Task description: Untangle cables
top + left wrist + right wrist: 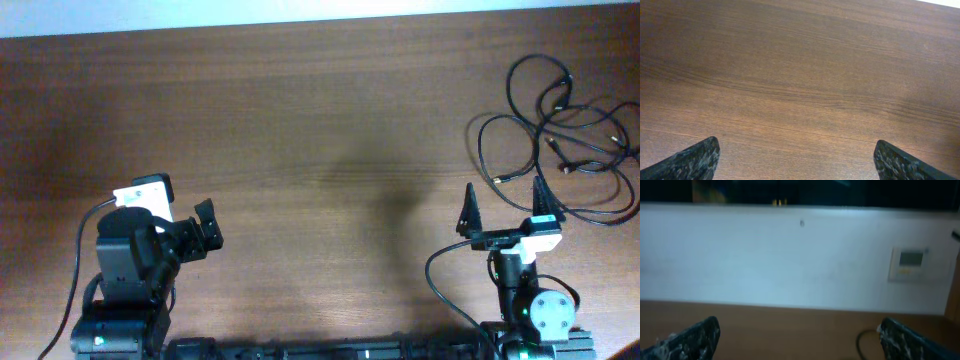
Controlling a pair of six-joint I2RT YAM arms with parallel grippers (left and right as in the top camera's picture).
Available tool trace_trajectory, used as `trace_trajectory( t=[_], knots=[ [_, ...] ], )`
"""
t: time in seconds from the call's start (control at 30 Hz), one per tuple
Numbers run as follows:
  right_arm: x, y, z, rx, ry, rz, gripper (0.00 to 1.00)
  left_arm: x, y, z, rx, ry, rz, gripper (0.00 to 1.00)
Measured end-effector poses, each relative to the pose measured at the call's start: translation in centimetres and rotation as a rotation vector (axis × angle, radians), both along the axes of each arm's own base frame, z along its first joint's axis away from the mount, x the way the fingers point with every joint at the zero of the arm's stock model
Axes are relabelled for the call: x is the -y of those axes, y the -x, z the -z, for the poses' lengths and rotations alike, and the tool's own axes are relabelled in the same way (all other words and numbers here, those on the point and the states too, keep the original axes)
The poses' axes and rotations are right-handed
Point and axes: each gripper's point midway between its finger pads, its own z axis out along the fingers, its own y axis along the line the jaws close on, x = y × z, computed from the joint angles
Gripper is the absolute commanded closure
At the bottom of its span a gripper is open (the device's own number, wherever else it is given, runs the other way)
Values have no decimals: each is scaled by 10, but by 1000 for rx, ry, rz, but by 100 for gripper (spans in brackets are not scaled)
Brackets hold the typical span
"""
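The cables lie as one loose tangle at the far right of the worktop: several thin black loops cross one another, small plug ends show inside the heap, and none is lifted. The right pincer is held just on the near side of the tangle, its jaws spread wide and pointed toward it. Nothing is gripped. The nearest loop passes close by the outer finger in the overhead view, but whether it is touched cannot be told. The right wrist camera is aimed nearly level, so mostly wall is seen; only a short arc of cord shows beside the right-hand finger, and the rest of the gap between the fingers is bare. The left pincer is parked on the near left, well apart from the cables, also wide open, with only bare wood beneath it. Judgement: the task is at its start, and the step in hand is the first approach and grasp by the right arm. For this to be done well, the wrist is to be tipped down until the cords come into view. A single outer loop or a free plug end is to be chosen rather than a crossing, and the jaws are to be closed low against the worktop, since so thin a cord is easily missed. A slow pull away from the heap is advised, as a fast one is likely to drag the whole knot along
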Motion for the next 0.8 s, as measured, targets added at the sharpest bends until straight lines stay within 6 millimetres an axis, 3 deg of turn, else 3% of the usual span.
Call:
trace_trajectory(
  t=[0.2,0.8],
  knots=[
    [0,-5,70,-275,-7,2,2,0,0,0,0,0,0,1],
    [1,-5,70,-274,3,5,2,0,0,0,0,0,0,1]
  ],
)
